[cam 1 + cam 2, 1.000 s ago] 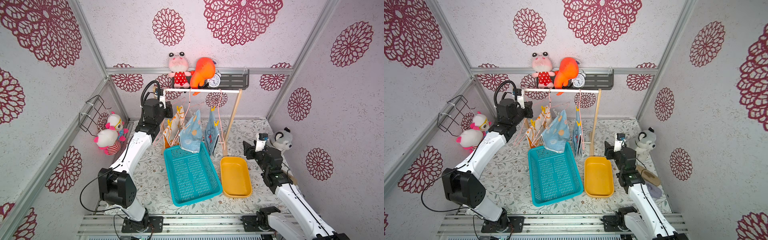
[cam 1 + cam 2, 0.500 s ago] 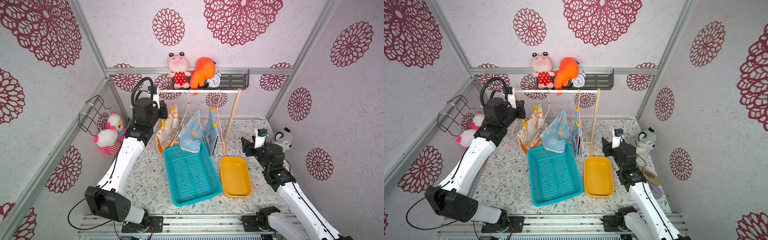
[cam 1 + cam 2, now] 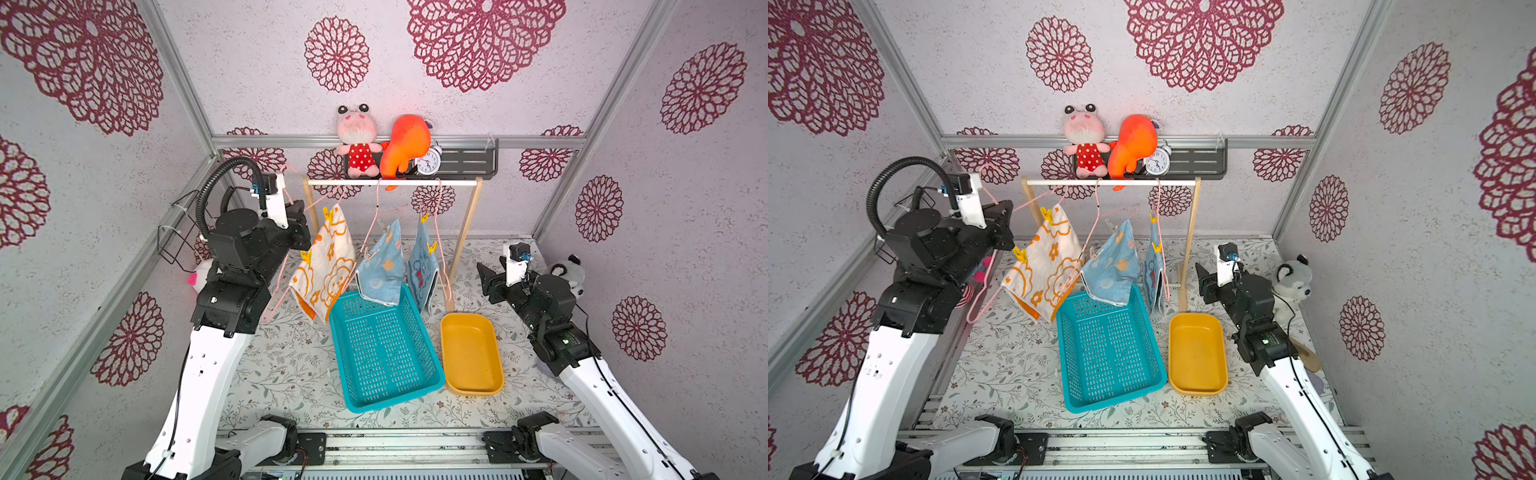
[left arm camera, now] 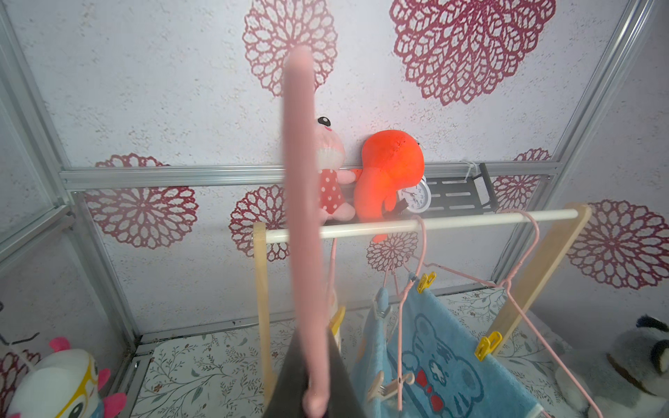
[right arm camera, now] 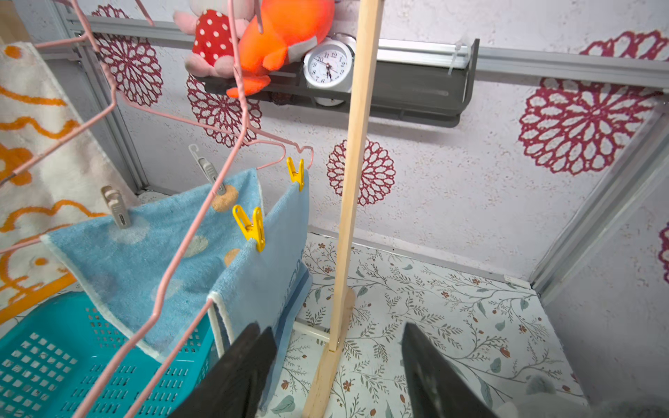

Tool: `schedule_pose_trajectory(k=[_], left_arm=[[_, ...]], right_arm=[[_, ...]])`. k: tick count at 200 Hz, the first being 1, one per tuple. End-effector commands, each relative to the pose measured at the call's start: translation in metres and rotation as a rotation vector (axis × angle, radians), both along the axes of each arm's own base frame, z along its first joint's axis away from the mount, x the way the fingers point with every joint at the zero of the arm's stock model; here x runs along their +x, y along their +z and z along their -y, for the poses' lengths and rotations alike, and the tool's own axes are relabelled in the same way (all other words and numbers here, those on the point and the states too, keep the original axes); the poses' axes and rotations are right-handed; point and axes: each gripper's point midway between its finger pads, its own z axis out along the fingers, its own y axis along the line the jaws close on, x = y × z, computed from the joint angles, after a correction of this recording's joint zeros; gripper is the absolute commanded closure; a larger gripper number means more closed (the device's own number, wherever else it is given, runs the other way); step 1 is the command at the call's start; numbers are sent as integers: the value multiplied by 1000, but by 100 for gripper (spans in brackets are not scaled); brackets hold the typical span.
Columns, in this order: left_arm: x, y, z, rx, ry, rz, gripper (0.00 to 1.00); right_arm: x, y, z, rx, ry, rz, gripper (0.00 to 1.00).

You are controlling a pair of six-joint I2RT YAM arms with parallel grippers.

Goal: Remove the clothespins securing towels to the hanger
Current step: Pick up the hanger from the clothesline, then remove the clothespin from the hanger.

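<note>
Clothespins, yellow and beige, pin three towels to pink wire hangers above a teal basket. Left hand is clamped on the leftmost hanger; right hand stands open, empty.

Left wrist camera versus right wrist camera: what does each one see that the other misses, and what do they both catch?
Only the left wrist view: the left hand shut on a blurred pink hanger, and a white plush with glasses. Only the right wrist view: the open right hand and the teal basket. Both: the alarm clock, the orange plush, the wooden rack and yellow clothespins on the blue towel.
</note>
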Motion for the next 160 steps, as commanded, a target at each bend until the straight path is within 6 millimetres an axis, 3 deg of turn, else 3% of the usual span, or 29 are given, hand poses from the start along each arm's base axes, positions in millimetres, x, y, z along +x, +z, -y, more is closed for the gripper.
schedule_pose_trajectory(k=[1, 25, 51, 108, 160], left_arm=[[-26, 7, -9, 2, 17, -24, 100], [-43, -8, -12, 17, 13, -112, 100], [-59, -26, -9, 33, -26, -195, 100], [-101, -32, 5, 42, -167, -249, 100], [-122, -52, 20, 54, -282, -316, 100]], right_arm=[[-10, 36, -18, -22, 92, 79, 38], [-18, 46, -48, -38, 240, 76, 37], [-30, 44, -90, -75, 426, 53, 37], [-55, 40, -160, -142, 691, 35, 37], [-90, 34, -208, -223, 923, 9, 38]])
